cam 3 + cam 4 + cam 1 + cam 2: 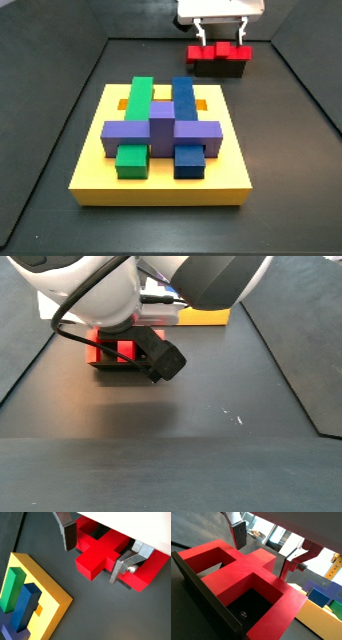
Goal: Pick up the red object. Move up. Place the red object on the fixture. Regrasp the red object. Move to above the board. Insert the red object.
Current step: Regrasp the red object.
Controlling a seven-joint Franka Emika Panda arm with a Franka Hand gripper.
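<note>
In a wrist view, the gripper (100,556) stands open over the red object (110,557), one finger (69,534) and the other on either side of its middle bar, neither clearly pressing it. The board (47,597) lies near the red object.

In a wrist view, the red object (248,579) rests on the fixture (201,597).

In a side view, the red object (219,53) sits on the fixture (218,68), beyond the board (160,180) with its purple piece (160,131).

In a side view, the arm hides most of the red object (114,353).
</note>
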